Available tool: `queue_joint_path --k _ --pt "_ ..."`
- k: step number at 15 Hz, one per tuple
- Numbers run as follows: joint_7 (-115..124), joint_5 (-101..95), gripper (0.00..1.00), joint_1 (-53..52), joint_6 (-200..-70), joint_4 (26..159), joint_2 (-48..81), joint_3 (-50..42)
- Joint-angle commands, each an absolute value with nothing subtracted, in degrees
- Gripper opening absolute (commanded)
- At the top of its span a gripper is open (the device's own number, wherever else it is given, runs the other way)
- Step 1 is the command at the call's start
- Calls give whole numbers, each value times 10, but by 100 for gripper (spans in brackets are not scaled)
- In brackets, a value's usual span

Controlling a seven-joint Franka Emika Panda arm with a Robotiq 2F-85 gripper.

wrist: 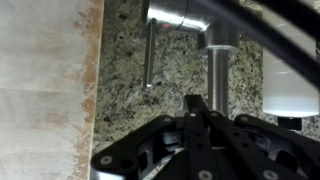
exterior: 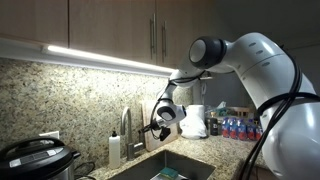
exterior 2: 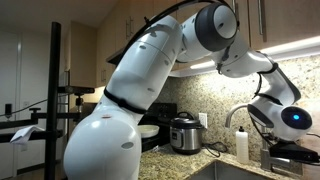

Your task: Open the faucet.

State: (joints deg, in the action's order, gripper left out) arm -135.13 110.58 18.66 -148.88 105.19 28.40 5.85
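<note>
Granite counter [exterior: 128, 168] carries a white soap bottle [exterior: 115, 150] just beside the faucet [exterior: 126, 125].

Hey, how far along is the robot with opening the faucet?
Approach looks done: the gripper sits close to the faucet, jaws together. In hand: lining up on the side lever, which it isn't touching. Left: pushing the lever; no water shows.

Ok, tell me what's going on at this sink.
The white robot arm holds its gripper right up at the brushed-steel faucet behind the sink. In the wrist view the fingers look closed together on nothing, with their tips close to the faucet's body. The thin lever sits off to one side, untouched. A white soap bottle stands beside the faucet.
</note>
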Motion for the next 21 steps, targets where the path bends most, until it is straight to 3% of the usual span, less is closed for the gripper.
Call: queue_joint_path --k 1,21 --pt "-1383 1130 0 188 -1478 1031 301 58" --pt "-1338 1097 0 180 -1488 948 368 58"
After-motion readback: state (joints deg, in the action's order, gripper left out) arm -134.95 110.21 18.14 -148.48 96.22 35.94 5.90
